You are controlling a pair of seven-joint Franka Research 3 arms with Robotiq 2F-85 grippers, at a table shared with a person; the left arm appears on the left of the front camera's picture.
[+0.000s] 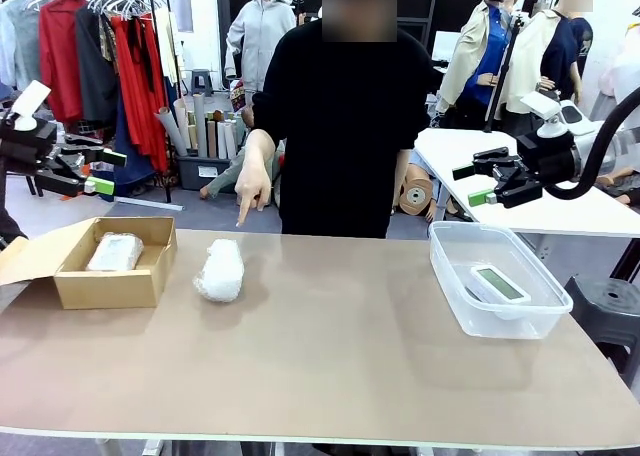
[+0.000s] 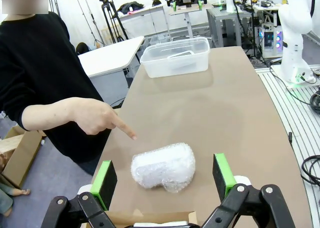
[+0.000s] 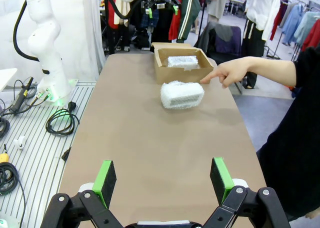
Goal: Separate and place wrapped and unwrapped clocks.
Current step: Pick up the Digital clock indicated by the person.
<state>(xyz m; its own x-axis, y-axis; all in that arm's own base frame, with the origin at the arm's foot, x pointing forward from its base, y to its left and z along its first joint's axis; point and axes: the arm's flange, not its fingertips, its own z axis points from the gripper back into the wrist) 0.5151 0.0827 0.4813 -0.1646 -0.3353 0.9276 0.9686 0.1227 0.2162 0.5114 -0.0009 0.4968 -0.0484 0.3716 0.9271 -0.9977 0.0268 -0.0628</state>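
**Sorting of wrapped and bare clocks, front and wrist views.** A loose bubble-wrap bundle [image 1: 220,269] lies on the table [image 1: 340,366], just beside the open cardboard box [image 1: 105,288] and apart from it. The person's hand [image 1: 252,188] points down at this bundle from the far edge without touching it.

**Handling (judged).**
- The bundle is probably light, with a soft, springy skin over a hard core.
- The film is likely slick and will give before the grip firms up.
- The best hold appears to be across the shorter width, near the middle, closing until the wrap compresses onto the clock inside.
- The padding should protect the contents, so a firm squeeze carries little risk.

**Containers.**
- The cardboard box, flap open at the table's left end, holds a second wrapped bundle [image 1: 115,252] lying flat.
- The clear plastic tub [image 1: 452,276] at the right end holds the bare white clock [image 1: 499,283], screen up.

**Grippers.**
- The left gripper [image 1: 107,172] hangs above the box end, its fingers [image 2: 104,183] spread wide and empty. In its wrist view they frame the loose bundle lying beyond them.
- The right gripper [image 1: 472,184] hangs raised behind the tub, fingers [image 3: 105,180] likewise wide and holding nothing
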